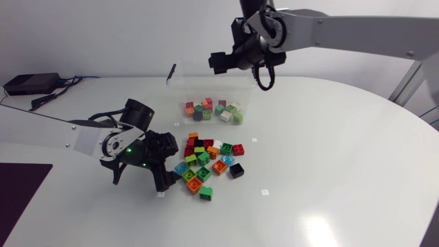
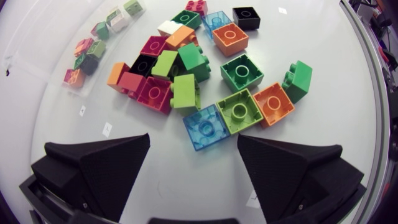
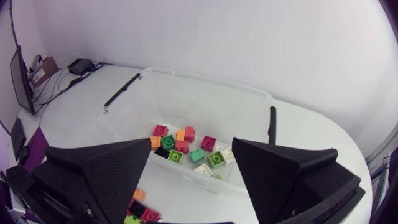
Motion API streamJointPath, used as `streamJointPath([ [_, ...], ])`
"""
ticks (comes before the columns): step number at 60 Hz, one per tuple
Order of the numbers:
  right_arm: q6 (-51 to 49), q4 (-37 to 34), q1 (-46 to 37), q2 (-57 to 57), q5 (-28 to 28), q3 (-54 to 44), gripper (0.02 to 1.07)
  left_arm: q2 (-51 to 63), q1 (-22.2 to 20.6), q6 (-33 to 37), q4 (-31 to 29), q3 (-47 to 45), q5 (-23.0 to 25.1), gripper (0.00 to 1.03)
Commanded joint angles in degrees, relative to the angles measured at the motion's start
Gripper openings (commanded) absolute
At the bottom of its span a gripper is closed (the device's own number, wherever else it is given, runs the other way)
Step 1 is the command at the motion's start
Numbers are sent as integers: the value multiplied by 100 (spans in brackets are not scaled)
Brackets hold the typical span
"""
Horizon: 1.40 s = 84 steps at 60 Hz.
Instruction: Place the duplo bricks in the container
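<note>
A pile of mixed duplo bricks [image 1: 209, 161] lies mid-table. My left gripper [image 1: 167, 165] sits low at the pile's left edge, open. In the left wrist view its fingers [image 2: 99, 168] stand wide apart with a translucent blue brick [image 2: 205, 126] and a light green brick [image 2: 239, 111] just ahead of the tips. The clear container [image 1: 180, 77] stands behind the pile and holds several bricks [image 1: 212, 110]. My right gripper [image 1: 223, 62] hangs above the container, open and empty. In the right wrist view the bricks [image 3: 186, 146] in the container [image 3: 205, 84] lie below its open gripper [image 3: 191, 143].
A black power unit [image 1: 27, 84] with cables lies at the table's far left. Small white markers [image 1: 265, 193] dot the table around the pile. The container's black lid clips [image 3: 121, 91] stick out at its ends.
</note>
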Motion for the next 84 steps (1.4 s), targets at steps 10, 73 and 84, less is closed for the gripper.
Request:
streamJointPath([
  [10, -82, 401, -44, -1181, 16, -1552, 98, 319, -69, -343, 371, -3, -27, 98],
  [73, -451, -803, 809, -1436, -591, -4013, 93, 310, -113, -949, 248, 199, -62, 29],
  [84, -442, -803, 853, -988, -538, -3898, 93, -288, -34, -835, -200, 67, -62, 29],
])
